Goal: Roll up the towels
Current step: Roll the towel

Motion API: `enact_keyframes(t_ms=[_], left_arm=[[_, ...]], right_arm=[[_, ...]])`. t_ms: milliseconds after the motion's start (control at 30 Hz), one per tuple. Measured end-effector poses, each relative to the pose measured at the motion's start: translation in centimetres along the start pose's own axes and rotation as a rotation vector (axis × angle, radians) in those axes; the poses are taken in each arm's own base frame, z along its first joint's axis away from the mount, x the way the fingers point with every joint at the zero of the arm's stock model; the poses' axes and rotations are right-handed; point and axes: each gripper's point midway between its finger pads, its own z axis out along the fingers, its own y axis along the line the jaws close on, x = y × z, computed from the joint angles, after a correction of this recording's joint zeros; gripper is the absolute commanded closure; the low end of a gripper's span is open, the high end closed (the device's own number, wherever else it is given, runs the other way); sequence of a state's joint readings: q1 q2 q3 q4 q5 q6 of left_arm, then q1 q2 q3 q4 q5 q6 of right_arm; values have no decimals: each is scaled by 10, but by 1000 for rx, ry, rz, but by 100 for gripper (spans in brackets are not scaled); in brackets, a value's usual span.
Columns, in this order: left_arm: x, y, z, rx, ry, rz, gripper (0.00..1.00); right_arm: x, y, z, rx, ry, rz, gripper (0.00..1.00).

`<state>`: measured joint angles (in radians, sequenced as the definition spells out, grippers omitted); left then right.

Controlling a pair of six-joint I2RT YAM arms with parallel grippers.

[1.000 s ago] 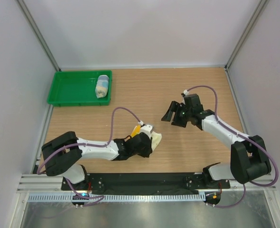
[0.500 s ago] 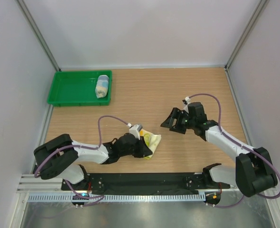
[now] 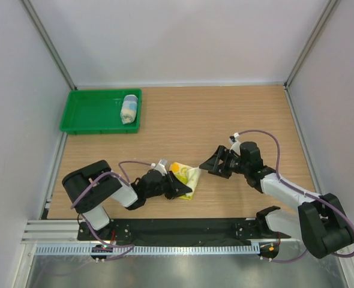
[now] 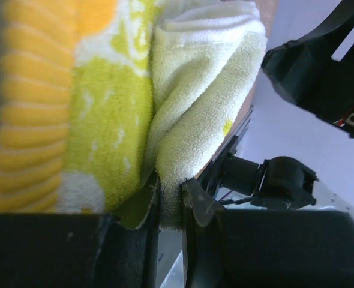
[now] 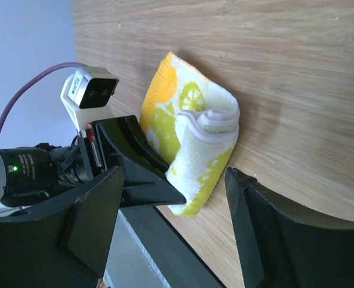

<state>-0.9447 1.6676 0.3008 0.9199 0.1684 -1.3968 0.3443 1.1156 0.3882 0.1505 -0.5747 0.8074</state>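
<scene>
Top external view: two towels are on the bench (image 3: 237,114), one loose and one in a tray. The yellow-green towel (image 3: 189,177) lies close to the bench's near edge, about midway between the left and right edges. It is folded into a flat pad. An orange ribbed band runs along one side, next to it come yellow-green lemon-slice prints on white, and a pale layered fold curls over at the end.

The left hand (image 3: 180,187) lies low on the bench with its fingers pressed together on a fold of this towel; the left wrist view shows the pale terry pinched between them. The right hand (image 3: 208,168) sits just beside the towel's right side with its fingers spread wide, holding nothing; whether it touches the cloth I cannot tell.

The light blue and white towel (image 3: 129,108) is a tight, short roll. It lies inside the single green tray (image 3: 87,117), near the tray's right wall. The tray stands at the bench's far left corner.
</scene>
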Motion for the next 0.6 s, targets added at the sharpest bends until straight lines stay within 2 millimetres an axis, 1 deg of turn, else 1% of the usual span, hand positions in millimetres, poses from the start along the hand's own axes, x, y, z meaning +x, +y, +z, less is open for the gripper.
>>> enact_keyframes(t_ms=[167,300,433,600], left_arm=[[-2,8,-10,3,-23,-147,100],[-4,13,-16,0,-45,-228,100],[-6,17,-21,-7,-62,-280,100],[-9,19,-22,-9,-67,-329,100]], right_arm=[[15,-6,11,-15,38,19,25],[33,-13,21,-11,84,23,25],[47,-16,31,-8,120,20,29],[67,-20,46,0,170,-4,35]])
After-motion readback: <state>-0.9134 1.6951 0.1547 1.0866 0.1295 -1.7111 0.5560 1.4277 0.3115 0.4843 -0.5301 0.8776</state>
